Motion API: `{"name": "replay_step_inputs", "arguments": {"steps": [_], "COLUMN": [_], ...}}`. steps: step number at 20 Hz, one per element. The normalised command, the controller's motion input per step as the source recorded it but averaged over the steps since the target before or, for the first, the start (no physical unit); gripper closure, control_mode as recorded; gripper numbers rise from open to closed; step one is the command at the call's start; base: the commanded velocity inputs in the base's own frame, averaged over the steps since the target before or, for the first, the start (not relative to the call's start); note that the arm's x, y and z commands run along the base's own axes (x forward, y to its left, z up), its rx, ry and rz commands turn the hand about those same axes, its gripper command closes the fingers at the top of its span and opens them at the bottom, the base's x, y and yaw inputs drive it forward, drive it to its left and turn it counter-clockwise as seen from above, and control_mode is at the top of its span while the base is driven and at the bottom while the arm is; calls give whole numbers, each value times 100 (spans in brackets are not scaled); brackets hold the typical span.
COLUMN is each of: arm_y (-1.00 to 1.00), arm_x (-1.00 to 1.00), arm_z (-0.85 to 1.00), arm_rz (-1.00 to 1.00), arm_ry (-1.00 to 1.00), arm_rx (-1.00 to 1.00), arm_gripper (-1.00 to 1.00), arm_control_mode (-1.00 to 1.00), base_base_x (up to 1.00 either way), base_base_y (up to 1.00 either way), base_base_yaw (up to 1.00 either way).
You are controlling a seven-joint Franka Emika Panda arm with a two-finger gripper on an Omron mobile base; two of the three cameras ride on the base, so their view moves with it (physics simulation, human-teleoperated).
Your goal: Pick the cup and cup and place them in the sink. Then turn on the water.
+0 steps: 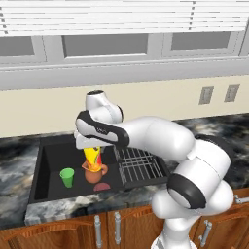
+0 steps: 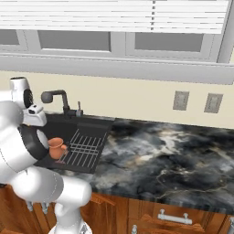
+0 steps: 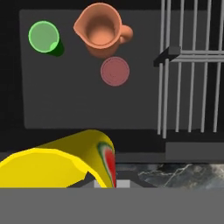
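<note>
Right base view. White robot arm [image 2: 27, 160] occupies the lower left, in front of the matte-black sink [image 2: 87, 128] set into the black-and-white marble tabletop [image 2: 169, 160]. A terracotta jug [image 2: 56, 147] stands in the basin just beside the ribbed wire rack [image 2: 84, 148]. A black faucet [image 2: 57, 98] rises at the sink's rear edge. Two wall outlets [image 2: 196, 101] sit above the tabletop; wooden cabinets [image 2: 151, 217] lie below.
</note>
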Motion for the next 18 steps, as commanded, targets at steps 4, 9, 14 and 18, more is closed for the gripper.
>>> {"name": "replay_step_inputs", "arguments": {"steps": [4,9,14,18], "arm_y": [0,0,0,0], "arm_x": [10,4,0,0], "arm_z": [-12,-11,-8,-7], "arm_rz": [0,0,1,1], "arm_ry": [0,0,0,0], "arm_rx": [0,0,0,0], "arm_gripper": [100,100,100,100], "arm_control_mode": [-100,-100,-100,-100], "base_base_x": [0,0,0,0], "base_base_y": [0,0,0,0], "base_base_yaw": [0,0,0,0]}}
